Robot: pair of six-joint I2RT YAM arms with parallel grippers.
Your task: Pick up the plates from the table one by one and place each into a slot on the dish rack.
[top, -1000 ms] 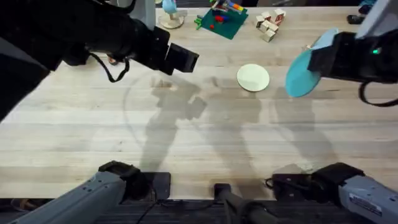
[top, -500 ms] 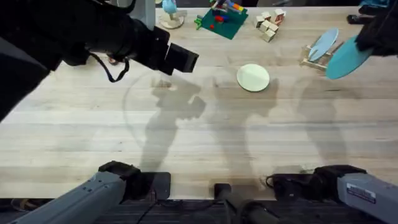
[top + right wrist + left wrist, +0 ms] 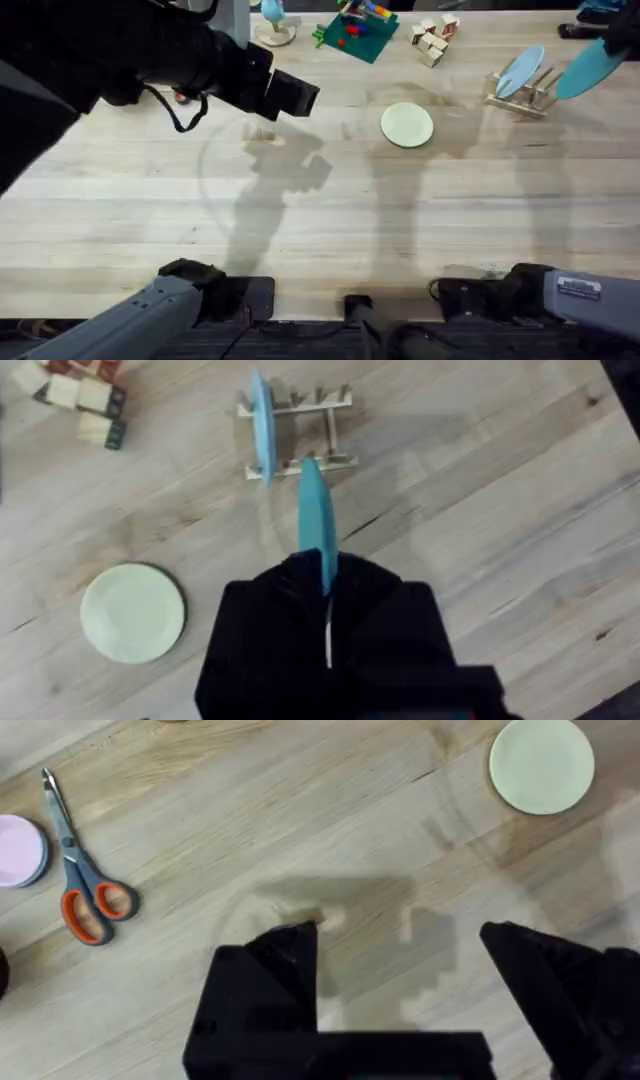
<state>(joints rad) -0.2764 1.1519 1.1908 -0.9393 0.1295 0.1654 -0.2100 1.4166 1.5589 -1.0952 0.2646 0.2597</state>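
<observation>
The turquoise plate [image 3: 585, 68], pinched on edge by the right gripper [image 3: 325, 605], has travelled toward 1 o'clock, now beside the dish rack [image 3: 520, 95]; at 10 o'clock the left gripper [image 3: 400, 970] hangs spread, the cream plate [image 3: 407, 125] awaiting pickup.

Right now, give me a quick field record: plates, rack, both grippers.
turquoise plate: held on edge in the right gripper, above the table beside the rack
cream plate: flat on the table, untouched
dish rack: holds one light-blue plate upright in a slot
left gripper: open, holding nothing, above bare table
also nearby: scissors
</observation>
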